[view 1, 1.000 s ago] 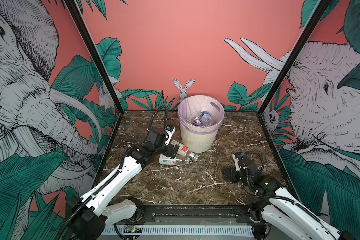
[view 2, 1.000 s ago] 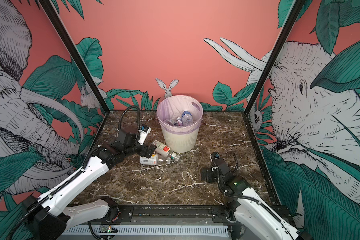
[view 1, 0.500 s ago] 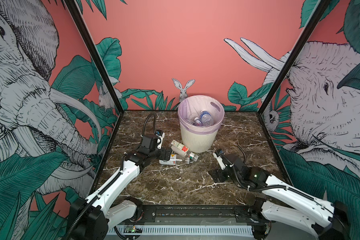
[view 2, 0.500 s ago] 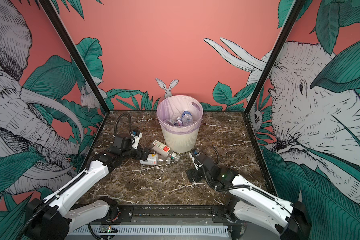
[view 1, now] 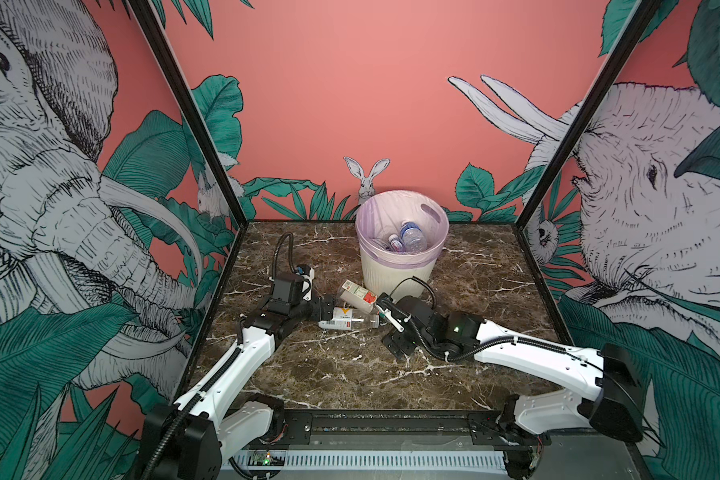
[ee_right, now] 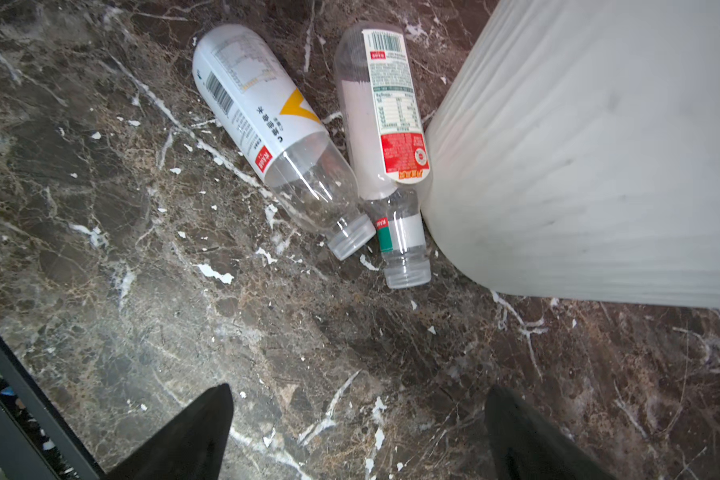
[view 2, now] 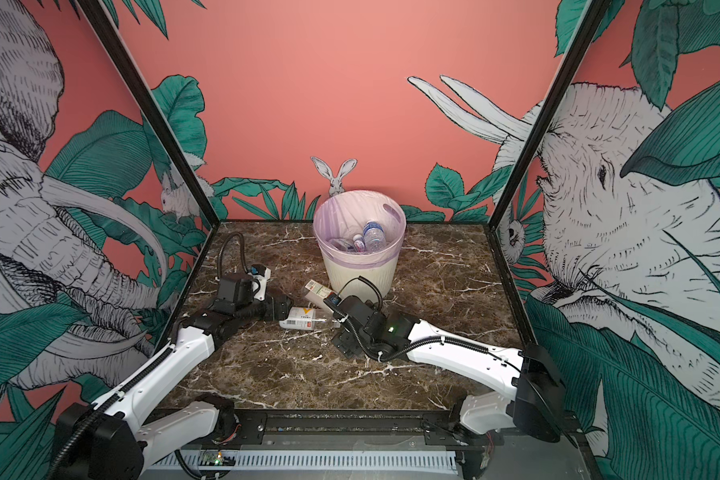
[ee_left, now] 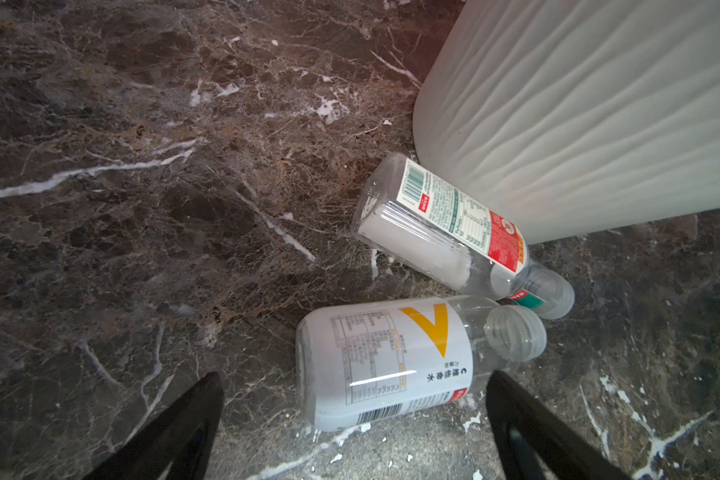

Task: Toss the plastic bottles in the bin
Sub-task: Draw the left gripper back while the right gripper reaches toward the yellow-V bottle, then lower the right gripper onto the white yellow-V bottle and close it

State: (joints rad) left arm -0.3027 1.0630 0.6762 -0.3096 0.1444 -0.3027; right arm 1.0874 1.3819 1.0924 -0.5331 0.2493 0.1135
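Two empty-looking clear plastic bottles lie on their sides on the dark brown white-veined marble tabletop [ee_left: 142,208], at the foot of the round cream-white ribbed plastic bin [view 1: 395,270]; more small clear bottles with blue labels [view 1: 410,239] lie inside the bin's lilac bag.

Handling, as a judgement: both bottles look light, thin-walled and easy to dent; the round, smooth bodies would probably roll or slip under a glancing touch; the best hold seems to be across the labelled middle, not the narrow neck.

The nearer bottle with a white label and yellow mark [ee_left: 385,361] has a pale clear cap; it lies just ahead of the left gripper [ee_left: 354,380], whose black claw stands wide and empty.

The squarer bottle with a white, green and red label [ee_left: 445,228] lies just beside the bin wall, seemingly touching it; that leaves little room for a finger on that side.

The right gripper [ee_right: 360,390] hovers near both necks, claw wide and holding nothing.
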